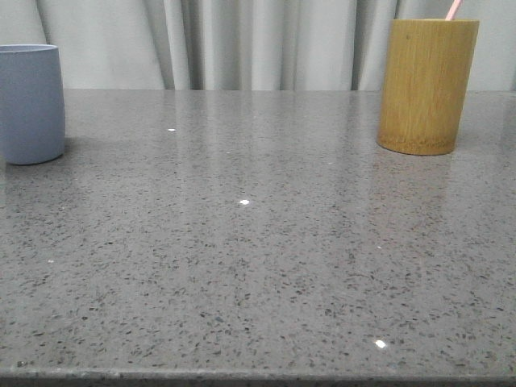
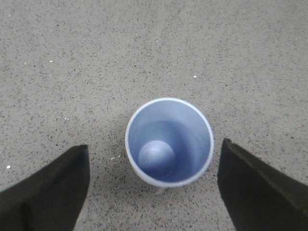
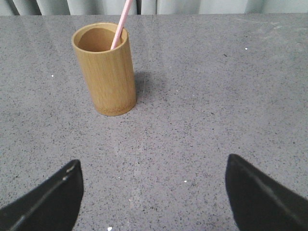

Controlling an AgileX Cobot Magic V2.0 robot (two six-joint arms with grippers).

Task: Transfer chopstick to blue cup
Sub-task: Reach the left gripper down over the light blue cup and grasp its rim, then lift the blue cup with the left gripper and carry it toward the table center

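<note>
The blue cup [image 1: 31,103] stands at the far left of the grey stone table. In the left wrist view I look down into the cup [image 2: 169,142]; it is empty. My left gripper [image 2: 154,159] hangs above it, open, its jaws wide to either side of the cup and touching nothing. A pale pink chopstick [image 1: 454,9] sticks out of the yellow-brown bamboo holder [image 1: 426,85] at the back right. In the right wrist view the chopstick [image 3: 121,23] leans in the holder [image 3: 105,70]. My right gripper [image 3: 154,166] is open and empty, well short of the holder.
Grey speckled tabletop [image 1: 258,242] runs to its front edge at the bottom of the front view. Pale curtains [image 1: 242,40] hang behind the table. Neither arm shows in the front view.
</note>
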